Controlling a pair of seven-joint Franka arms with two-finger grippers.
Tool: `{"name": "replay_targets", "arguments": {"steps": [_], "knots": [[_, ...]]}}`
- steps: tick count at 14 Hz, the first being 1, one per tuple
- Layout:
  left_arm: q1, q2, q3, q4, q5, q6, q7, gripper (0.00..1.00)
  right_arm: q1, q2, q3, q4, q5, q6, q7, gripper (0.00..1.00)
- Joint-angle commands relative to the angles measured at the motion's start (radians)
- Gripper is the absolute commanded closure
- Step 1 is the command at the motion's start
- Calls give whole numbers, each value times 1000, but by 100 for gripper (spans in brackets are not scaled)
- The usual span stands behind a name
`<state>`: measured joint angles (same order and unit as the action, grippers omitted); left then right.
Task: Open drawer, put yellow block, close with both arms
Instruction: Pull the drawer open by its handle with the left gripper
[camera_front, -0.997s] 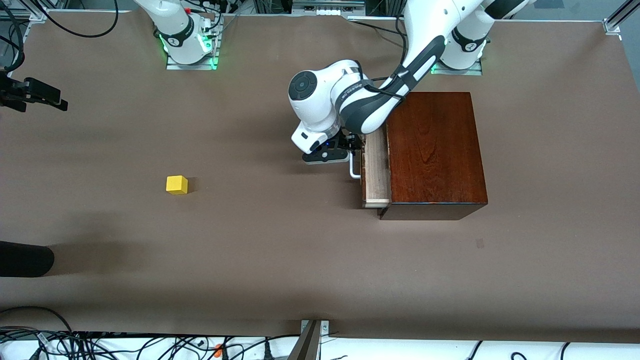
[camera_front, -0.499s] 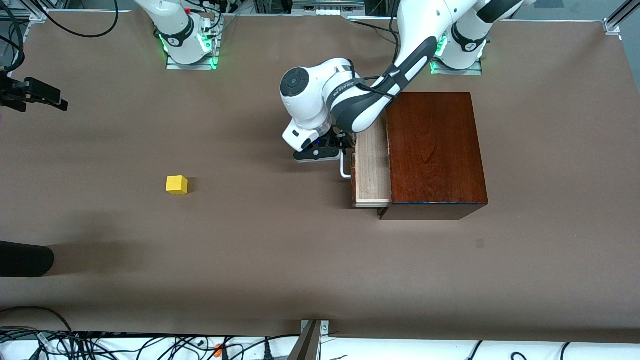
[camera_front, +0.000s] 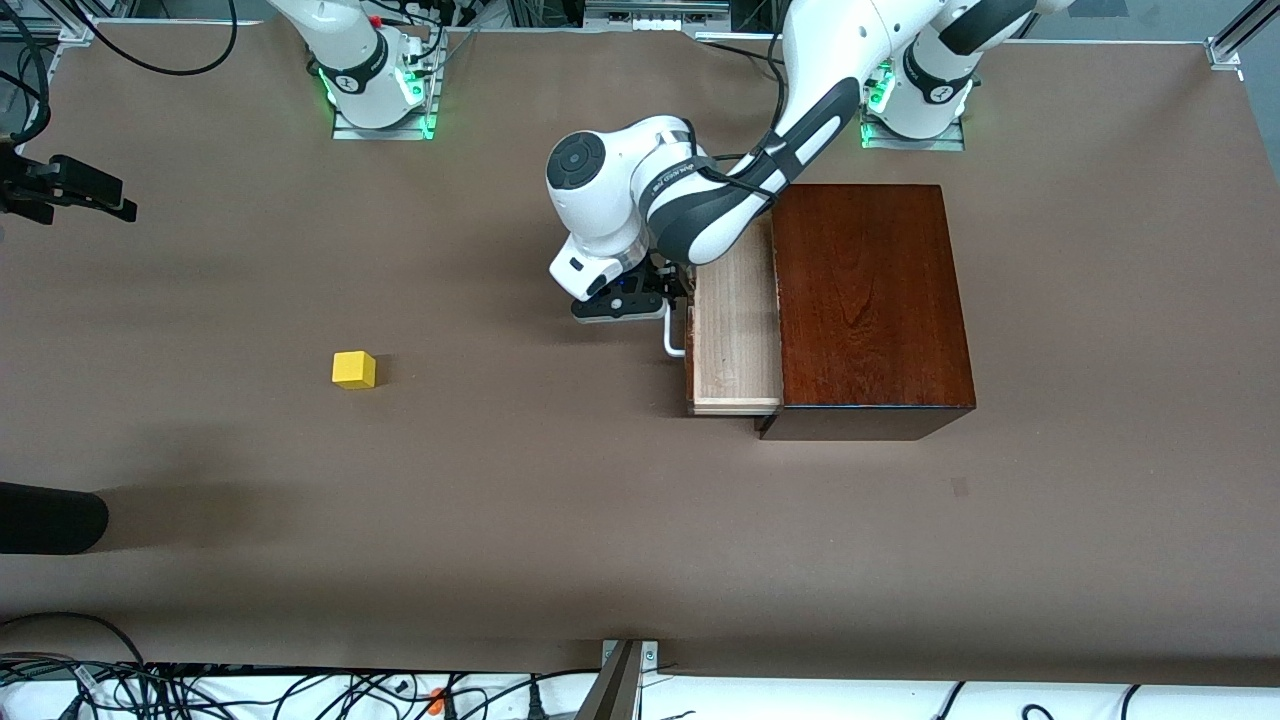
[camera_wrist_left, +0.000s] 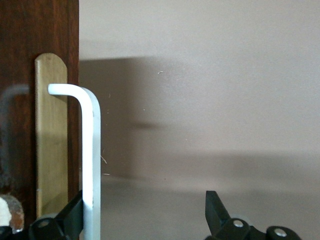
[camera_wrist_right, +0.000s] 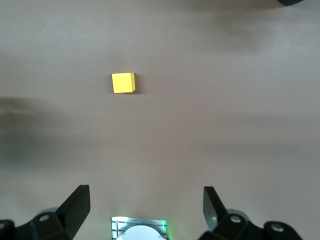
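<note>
My left gripper (camera_wrist_left: 145, 220) is hooked wide open around the white handle (camera_front: 674, 338), one finger (camera_wrist_left: 65, 220) against it, drawer (camera_front: 735, 335) partly out of the wooden box (camera_front: 870, 300). The finger could slip off. My right gripper (camera_wrist_right: 145, 210) waits open high up, off to the side of the yellow block (camera_front: 354, 369).
</note>
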<state>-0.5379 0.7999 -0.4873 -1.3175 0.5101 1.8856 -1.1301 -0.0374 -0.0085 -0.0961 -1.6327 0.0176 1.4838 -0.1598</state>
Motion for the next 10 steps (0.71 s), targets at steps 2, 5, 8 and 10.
{"name": "replay_targets", "arguments": {"steps": [2, 5, 8, 10], "knots": [[-56, 67, -17, 112, -18, 15, -37, 0, -7, -4, 9, -1, 8, -8, 6, 0], [-67, 71, -17, 132, -21, 17, -39, 0, -6, -4, 9, -1, 8, -8, 6, 0], [-74, 74, -17, 144, -21, 14, -37, 0, -6, -4, 9, -1, 8, -10, 6, 0], [-70, 65, -17, 142, -21, 6, -36, 0, -6, -2, 9, 1, 8, -7, 6, 0]]}}
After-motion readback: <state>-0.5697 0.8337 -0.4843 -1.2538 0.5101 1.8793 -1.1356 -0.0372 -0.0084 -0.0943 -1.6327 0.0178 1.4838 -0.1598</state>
